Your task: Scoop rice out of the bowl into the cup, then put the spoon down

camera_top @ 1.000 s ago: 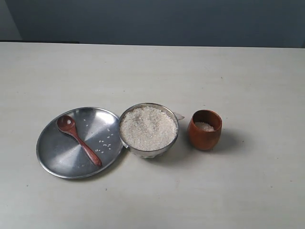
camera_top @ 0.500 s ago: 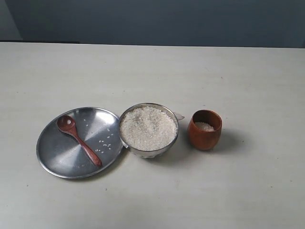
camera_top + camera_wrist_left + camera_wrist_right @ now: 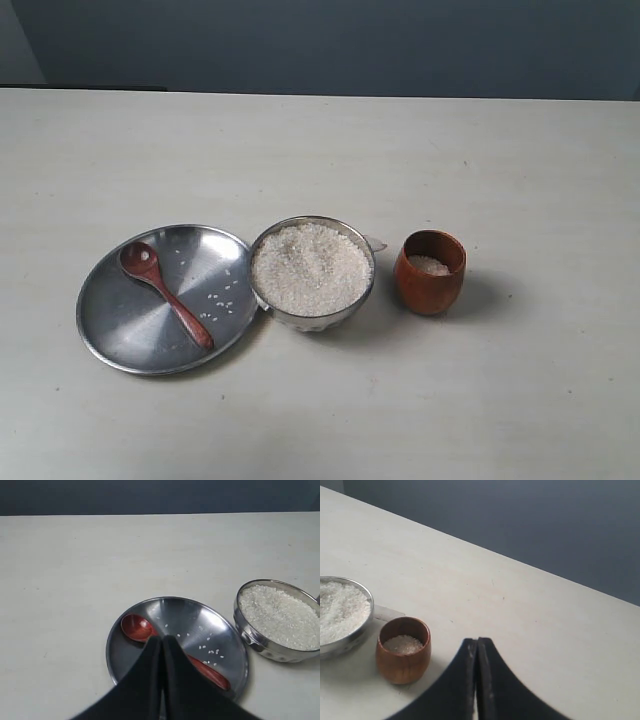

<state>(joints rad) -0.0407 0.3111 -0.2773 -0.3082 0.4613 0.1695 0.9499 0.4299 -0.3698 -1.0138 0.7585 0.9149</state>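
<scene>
The slim reddish-brown wooden spoon (image 3: pixel 172 301) lay on the flat metal plate (image 3: pixel 120 330); left hand (image 3: pixel 162 639) and right hand (image 3: pixel 477 641) sat pinched closed, empty.

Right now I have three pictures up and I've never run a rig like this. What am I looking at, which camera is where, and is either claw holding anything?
It is a robot with two arms, each ending in a claw. The wide picture comes from a camera off the arms, and neither arm shows in it. The other two come from cameras on the wrists, so the dark wedge in each is that arm's own claw: the left claw and the right claw. Both are shut and hold nothing.

On the pale table sit three things:
- a flat metal plate with the wooden spoon and a few loose grains on it
- a metal bowl full of rice
- a wooden cup with a little rice inside
</scene>
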